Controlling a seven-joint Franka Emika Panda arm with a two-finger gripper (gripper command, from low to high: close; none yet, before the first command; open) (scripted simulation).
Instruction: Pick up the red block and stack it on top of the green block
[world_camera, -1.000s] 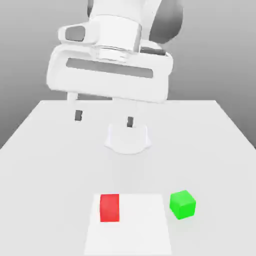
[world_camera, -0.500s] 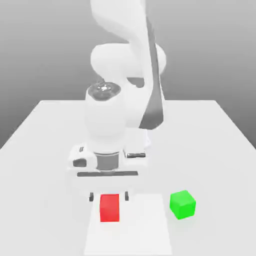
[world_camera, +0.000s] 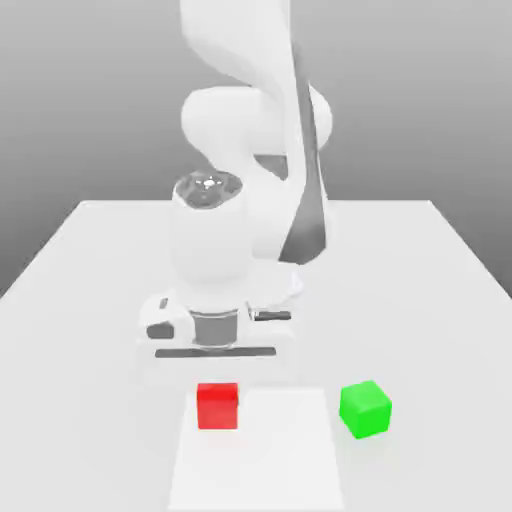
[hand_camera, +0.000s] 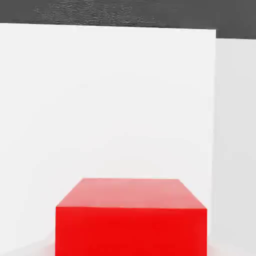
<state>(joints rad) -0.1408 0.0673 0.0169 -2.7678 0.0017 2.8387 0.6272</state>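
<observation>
The red block (world_camera: 218, 405) is held near the table's front, just over a paler square patch, and its top and one side loom large in the hand view (hand_camera: 131, 220). My gripper (world_camera: 215, 352) hangs low, pointing down, its fingers closed around the red block. The green block (world_camera: 365, 408) sits by itself on the table to the exterior view's right of the red block, about two and a half blocks away, with nothing on it.
The white table (world_camera: 90, 300) stretches wide on both sides. A paler square patch (world_camera: 290, 455) lies at the front under the red block. The arm's base and upper links (world_camera: 255, 130) rise at the back middle.
The hand dropped from high over the table's middle to just above the red block, then settled slightly lower. The red block's outline now looks shorter and a little wider. The green block stayed put.
</observation>
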